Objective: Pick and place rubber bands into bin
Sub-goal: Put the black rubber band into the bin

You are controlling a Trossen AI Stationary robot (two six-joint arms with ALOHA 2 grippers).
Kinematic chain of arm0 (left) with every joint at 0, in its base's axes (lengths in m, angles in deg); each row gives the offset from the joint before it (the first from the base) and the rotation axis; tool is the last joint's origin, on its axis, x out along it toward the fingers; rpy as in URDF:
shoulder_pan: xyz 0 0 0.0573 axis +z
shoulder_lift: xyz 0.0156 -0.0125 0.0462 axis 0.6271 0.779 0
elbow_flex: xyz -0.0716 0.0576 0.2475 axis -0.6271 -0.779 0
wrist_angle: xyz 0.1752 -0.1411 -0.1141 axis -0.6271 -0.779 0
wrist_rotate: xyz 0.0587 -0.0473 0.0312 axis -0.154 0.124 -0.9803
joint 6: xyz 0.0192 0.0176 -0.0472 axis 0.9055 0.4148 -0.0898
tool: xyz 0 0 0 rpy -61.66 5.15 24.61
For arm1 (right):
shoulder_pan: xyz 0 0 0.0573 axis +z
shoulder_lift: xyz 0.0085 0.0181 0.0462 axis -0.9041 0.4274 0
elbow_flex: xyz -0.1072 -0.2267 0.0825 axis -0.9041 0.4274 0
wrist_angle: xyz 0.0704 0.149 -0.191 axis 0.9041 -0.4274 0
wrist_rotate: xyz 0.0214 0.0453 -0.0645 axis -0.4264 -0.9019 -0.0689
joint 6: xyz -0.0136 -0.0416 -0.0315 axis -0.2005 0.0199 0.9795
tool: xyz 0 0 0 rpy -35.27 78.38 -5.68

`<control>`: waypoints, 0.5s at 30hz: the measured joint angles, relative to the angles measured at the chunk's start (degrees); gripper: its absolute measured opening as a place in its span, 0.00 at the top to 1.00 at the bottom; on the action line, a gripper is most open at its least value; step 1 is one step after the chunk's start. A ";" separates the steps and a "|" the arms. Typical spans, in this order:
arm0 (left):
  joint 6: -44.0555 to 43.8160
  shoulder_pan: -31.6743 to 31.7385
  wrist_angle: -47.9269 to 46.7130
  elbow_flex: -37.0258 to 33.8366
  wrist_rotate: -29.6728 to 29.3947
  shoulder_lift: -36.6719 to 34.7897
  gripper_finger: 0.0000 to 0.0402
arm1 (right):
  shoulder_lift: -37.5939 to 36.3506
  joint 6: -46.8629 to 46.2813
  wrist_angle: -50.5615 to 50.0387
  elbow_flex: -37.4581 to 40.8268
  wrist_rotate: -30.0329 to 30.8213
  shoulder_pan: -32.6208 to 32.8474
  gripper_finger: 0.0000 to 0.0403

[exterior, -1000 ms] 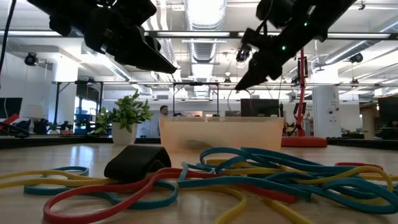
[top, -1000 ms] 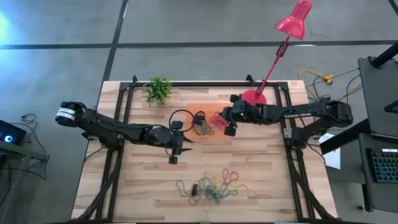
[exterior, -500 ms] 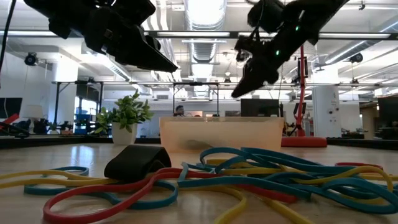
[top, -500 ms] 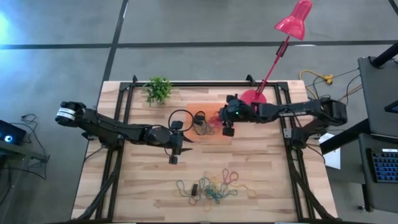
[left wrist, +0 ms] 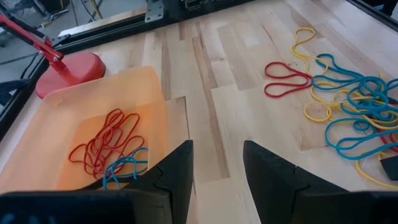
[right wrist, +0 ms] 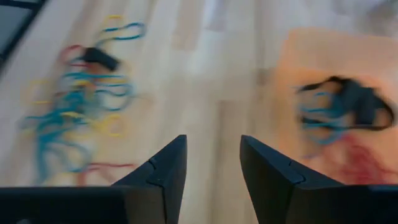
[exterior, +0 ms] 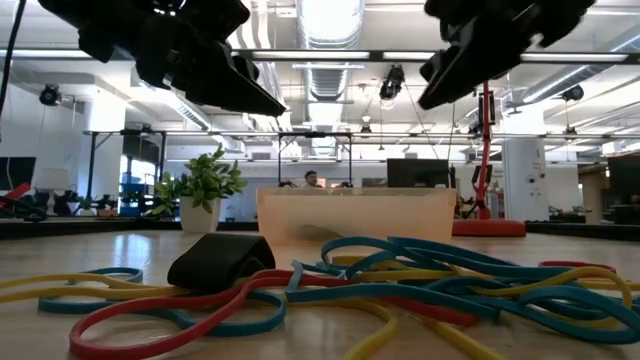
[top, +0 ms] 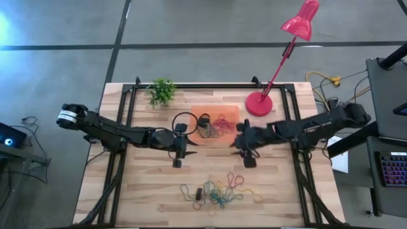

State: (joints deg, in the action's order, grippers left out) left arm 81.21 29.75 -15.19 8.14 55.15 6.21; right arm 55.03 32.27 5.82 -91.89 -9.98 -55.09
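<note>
- Step, as I judge it: between drops — right gripper (top: 248,154) empty, fingers apart, beside the bin (top: 215,126) on the side toward the loose rubber bands (top: 219,189).
- Next calls for lowering onto one loop and pinching.
- Left gripper (top: 179,154) parted, empty, near the bin.
- Bin holds red, blue, black bands — thin, limp loops.

Orange bin (top: 198,109) holding several bands, loose rubber bands (top: 219,189) heaped nearby
</note>
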 joint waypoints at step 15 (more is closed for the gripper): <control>-0.04 0.00 0.52 0.07 0.00 0.00 0.69 | 0.01 -12.80 3.32 3.78 8.41 14.54 0.73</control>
State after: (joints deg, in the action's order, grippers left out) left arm 81.17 29.75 -14.67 8.22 55.15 6.21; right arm 55.04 19.47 9.14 -88.11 -1.56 -40.55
